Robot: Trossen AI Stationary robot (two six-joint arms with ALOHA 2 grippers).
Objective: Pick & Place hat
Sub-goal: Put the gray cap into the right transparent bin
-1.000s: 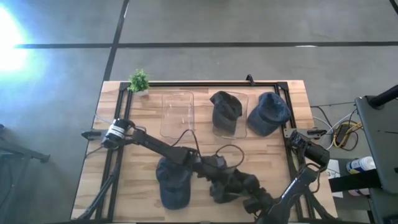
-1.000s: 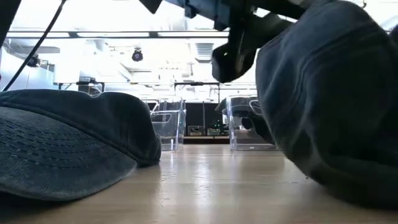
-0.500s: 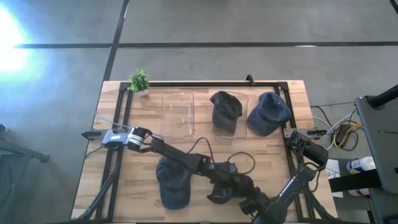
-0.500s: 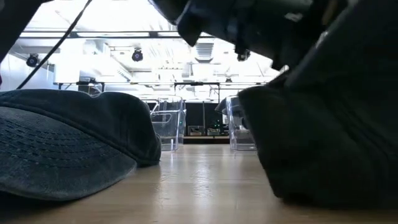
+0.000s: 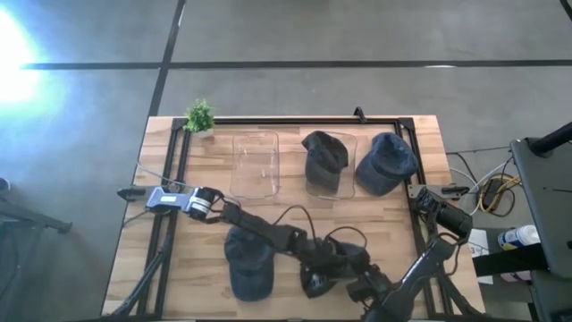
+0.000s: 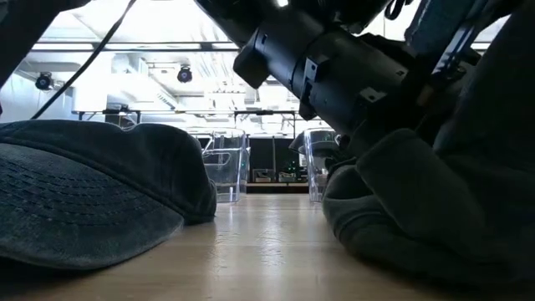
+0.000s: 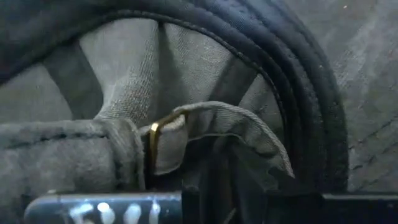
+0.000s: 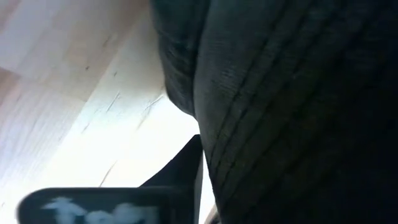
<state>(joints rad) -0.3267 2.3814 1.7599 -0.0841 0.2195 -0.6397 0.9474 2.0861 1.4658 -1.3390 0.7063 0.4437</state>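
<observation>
The dark denim hat (image 5: 315, 281) at work sits near the table's near edge, between my two grippers, and bulks at the right of the low view (image 6: 418, 226), crumpled on the wood. My left gripper (image 5: 327, 266) is pushed into its open underside; its wrist view shows the lining and the back strap with a brass buckle (image 7: 153, 148). My right gripper (image 5: 359, 288) meets the hat from the right. A second hat (image 5: 249, 260) lies flat on the table to the left. My left gripper is part open and my right gripper is starting to open. My left gripper has the hat's back strap (image 7: 214, 134) running down between its fingers, beside the buckle, coming in from the left of the left wrist view. The fingertips themselves lie below the picture's edge. My right gripper holds the hat's dark outer cloth (image 8: 261, 124). One finger (image 8: 186, 171) shows beside the cloth, which hides the other. The hat's lower part rests on the table.
At the far side stand an empty clear bin (image 5: 255, 164), a clear bin holding a hat (image 5: 323, 161) and a loose hat (image 5: 386, 163). A small green plant (image 5: 199, 116) sits at the far left corner. Cables loop over the table's middle (image 5: 308, 219).
My left gripper has come down into the hat that my right gripper holds. The hat has come down and slumped, and its lower folds now lie bunched on the table.
</observation>
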